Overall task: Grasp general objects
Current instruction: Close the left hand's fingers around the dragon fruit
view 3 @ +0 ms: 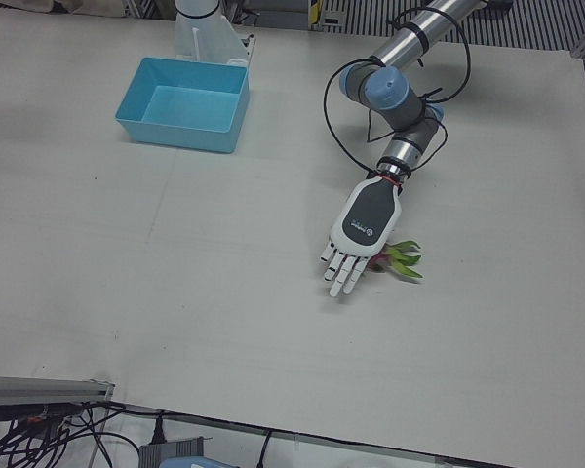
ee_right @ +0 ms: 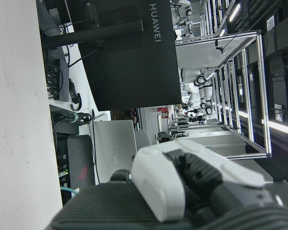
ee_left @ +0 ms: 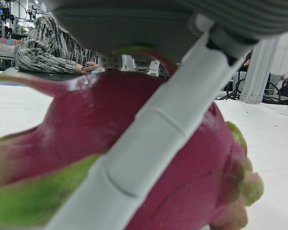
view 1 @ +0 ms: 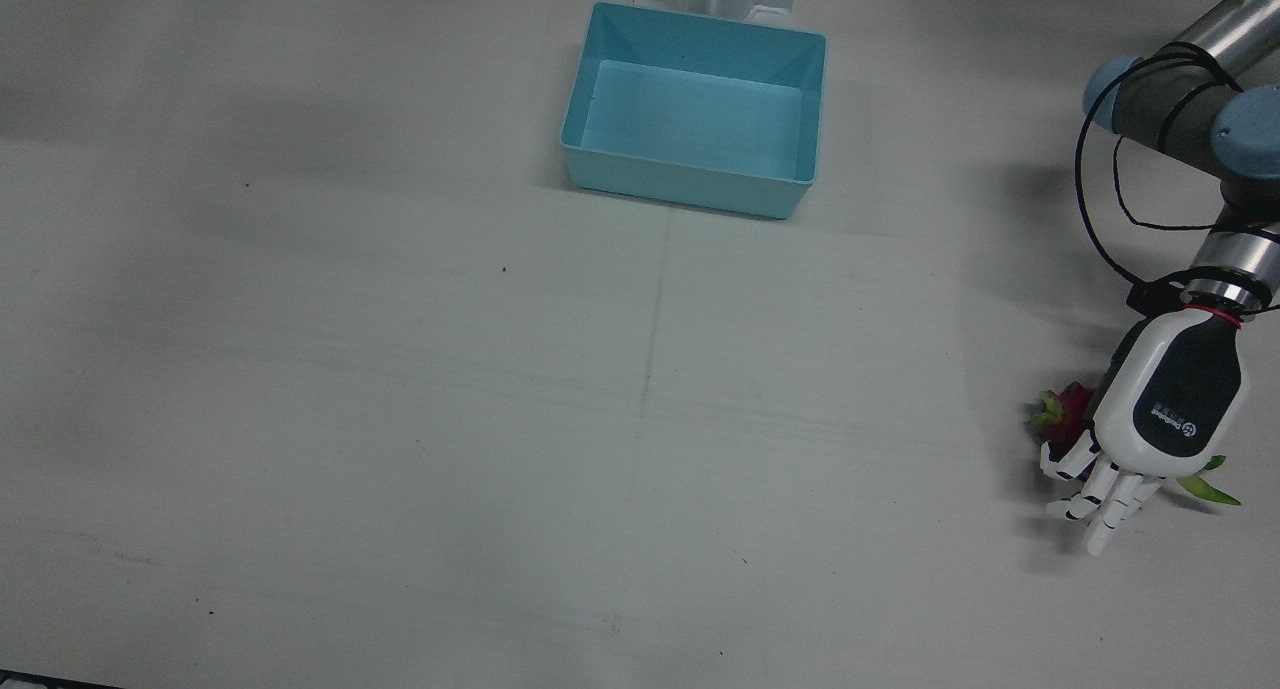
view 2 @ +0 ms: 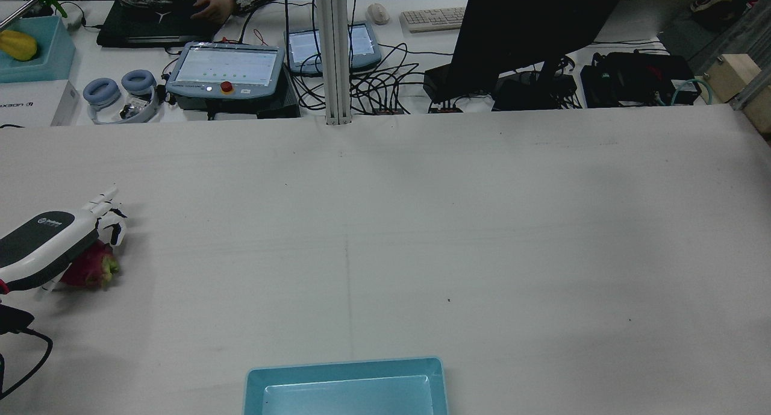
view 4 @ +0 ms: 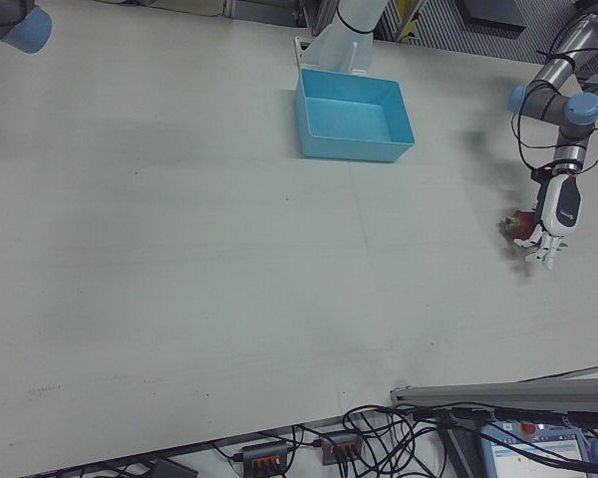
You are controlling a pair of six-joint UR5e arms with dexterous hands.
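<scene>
While palm-down over the dragon fruit (view 2: pixel 90 269), left hand (view 1: pixel 1165 409), fingers (view 1: pixel 1100 494) curled against it.

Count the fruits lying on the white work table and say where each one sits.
1: a magenta dragon fruit with green leafy scales, well in from the table's edge on the robot's left side, directly under the left hand. The hand covers much of it; nothing else shows beneath.

Open rectangular plastic bin (view 1: pixel 693 121) sits on the table (view 1: pixel 400 419) at mid-width, on the robot's side, near the pedestal. Spiky-leaved dragon fruit (view 2: pixel 90 269) lies far off on the robot's left, directly under the left hand (view 1: pixel 1160 409).
</scene>
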